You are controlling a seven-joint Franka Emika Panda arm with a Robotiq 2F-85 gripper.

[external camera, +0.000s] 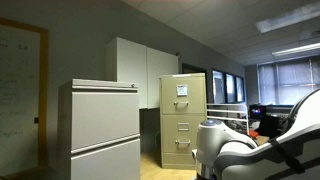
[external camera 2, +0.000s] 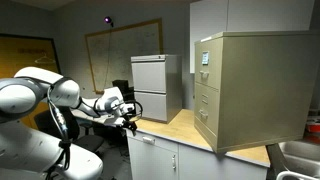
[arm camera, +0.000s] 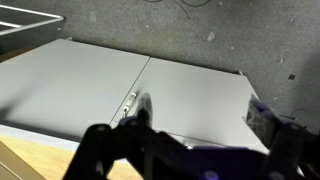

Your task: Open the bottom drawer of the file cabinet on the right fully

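The file cabinet (external camera 2: 255, 90) is standing at the right of the frame in an exterior view, on the wooden worktop (external camera 2: 175, 128), with its narrow drawer front facing left; it is also showing at centre frame (external camera: 183, 115). The bottom drawer (external camera 2: 208, 125) is sitting at the lower edge of that front, just above the worktop. In both exterior views its face appears to be lining up with the drawers above it (external camera: 181, 150), so it is reading as closed. The pincer (external camera 2: 127, 118) is hovering at left centre, over the near left edge of the worktop and well apart from the file cabinet, with a run of bare wood lying between them. In the wrist view the pincer (arm camera: 190, 150) is entering from the bottom edge, its fingers (arm camera: 100, 145) spreading wide with nothing between them. That view is facing two pale panels (arm camera: 90, 85) meeting at a seam, with a slim handle (arm camera: 130, 102) lying beside the seam just above the pincer. A grey cabinet (external camera 2: 157, 85) is standing at centre frame, left of the file cabinet with a gap between them. It is filling the lower left foreground (external camera: 105, 130), with white cupboards (external camera: 145, 70) rising behind it. The arm (external camera: 250, 145) is occupying the lower right corner.
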